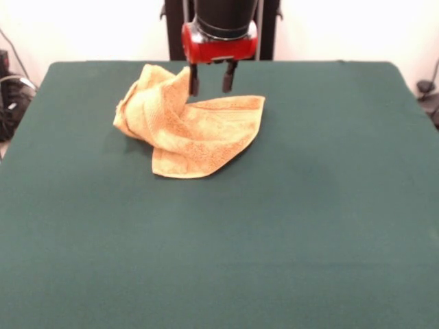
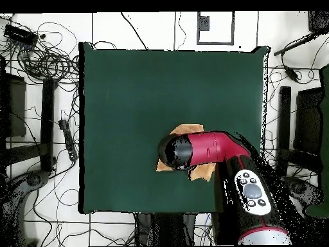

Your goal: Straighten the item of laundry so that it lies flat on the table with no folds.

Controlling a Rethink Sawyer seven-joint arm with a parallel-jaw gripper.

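Note:
The item of laundry (image 1: 188,127) is an orange-tan towel lying crumpled on the far middle of the green table (image 1: 309,205), with folds and a raised peak at its back left. My gripper (image 1: 211,86) hangs just above the towel's back edge, open. One finger (image 1: 194,81) is right beside the raised peak, and green cloth shows between the two fingers. In the overhead view the red arm (image 2: 215,146) covers most of the towel (image 2: 187,129); only its corners stick out, and the fingers are hidden under the wrist. The table (image 2: 128,96) spreads wide around it.
Cables (image 2: 45,64) and black stands lie on the floor around the table in the overhead view. Dark equipment (image 1: 10,96) sits off the table's left edge in the front view. The towel lies well inside every table edge.

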